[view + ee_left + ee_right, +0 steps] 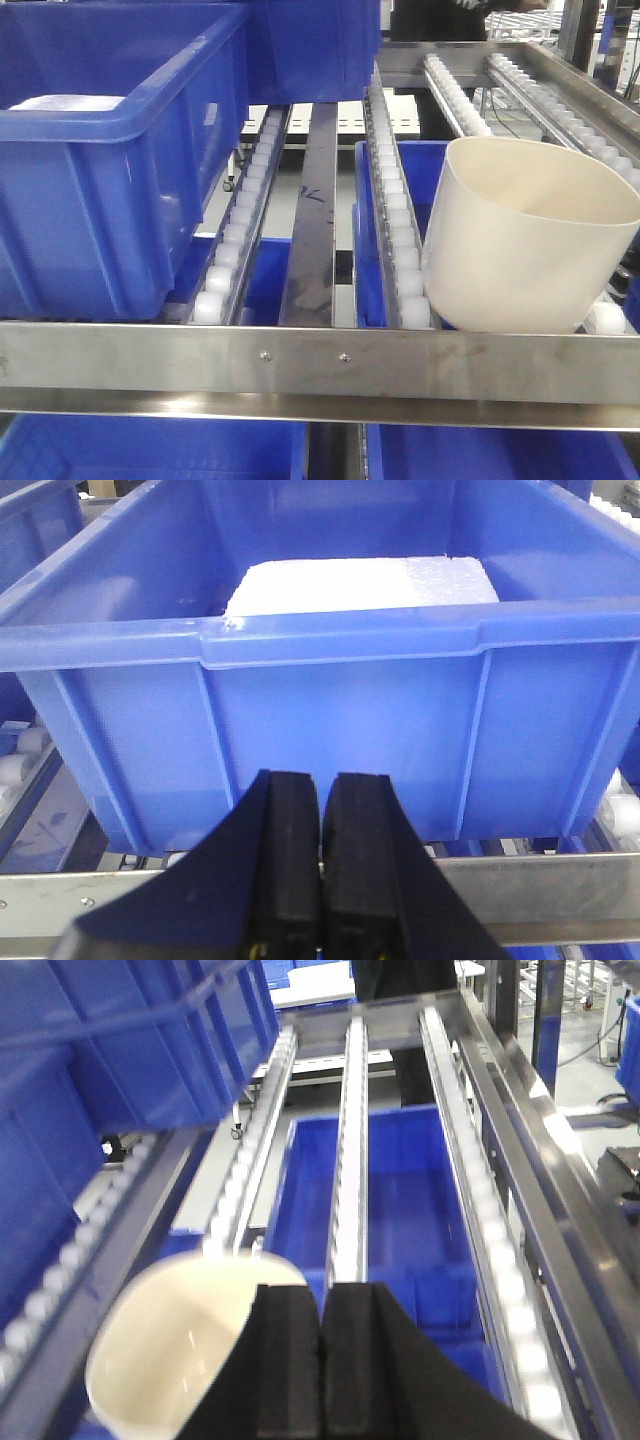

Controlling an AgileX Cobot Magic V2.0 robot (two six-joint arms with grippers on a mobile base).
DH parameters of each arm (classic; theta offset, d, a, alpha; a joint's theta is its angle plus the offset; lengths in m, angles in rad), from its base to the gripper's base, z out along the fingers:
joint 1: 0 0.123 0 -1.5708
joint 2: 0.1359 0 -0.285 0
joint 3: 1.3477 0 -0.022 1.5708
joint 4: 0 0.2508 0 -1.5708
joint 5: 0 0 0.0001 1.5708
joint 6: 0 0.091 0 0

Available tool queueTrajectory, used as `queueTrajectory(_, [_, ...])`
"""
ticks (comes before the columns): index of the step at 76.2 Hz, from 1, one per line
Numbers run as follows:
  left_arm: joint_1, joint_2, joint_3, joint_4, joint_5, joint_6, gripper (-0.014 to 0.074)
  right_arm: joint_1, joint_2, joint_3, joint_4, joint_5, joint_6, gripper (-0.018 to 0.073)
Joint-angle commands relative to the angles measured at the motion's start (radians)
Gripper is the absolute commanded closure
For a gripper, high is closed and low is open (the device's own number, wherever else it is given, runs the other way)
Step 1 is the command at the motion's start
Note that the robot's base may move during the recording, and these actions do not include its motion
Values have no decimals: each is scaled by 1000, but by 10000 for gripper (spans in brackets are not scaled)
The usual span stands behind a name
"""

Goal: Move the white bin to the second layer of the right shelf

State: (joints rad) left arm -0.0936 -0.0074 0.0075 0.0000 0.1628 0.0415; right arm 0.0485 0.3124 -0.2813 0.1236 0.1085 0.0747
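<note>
1. Leftmost, a blue crate (110, 170) sits on the roller lanes at about 9 o'clock in the front view, with a white slab (362, 585) lying inside it. The left hand (322, 870) hangs just before its front wall, its two black pads pressed together with nothing between them.
2. Centrally, a flat steel front rail (320, 365) runs across the rack, two small screws showing in it; more blue crates lie on the tier below.
3. Rightward, the white bin (530, 240) stands at about 3 o'clock, resting on the white rollers (400, 240) of the right shelf second layer (470, 100) and tilted, its base just behind the front rail.
4. Judging by its thin glossy wall and empty inside, the bin should be light, fairly stiff and slippery; a pinch over the rim, one pad inside and one outside, looks the surest hold, since the smooth sides taper.
5. On the right wrist view the right hand (323, 1360) is closed and empty, with the bin's rim at about 8 o'clock; whether it touches the rim is unclear in the blur.
6. No brand, label or writing can be read anywhere.
</note>
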Motion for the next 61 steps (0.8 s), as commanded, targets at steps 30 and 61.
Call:
queueTrajectory(30, [-5, -16, 37, 0, -85, -3, 512, -6, -344, 289, -1, -120, -3, 503])
queueTrajectory(61, [-5, -16, 37, 0, -85, -3, 512, -3, -344, 295, -1, -119, -3, 503])
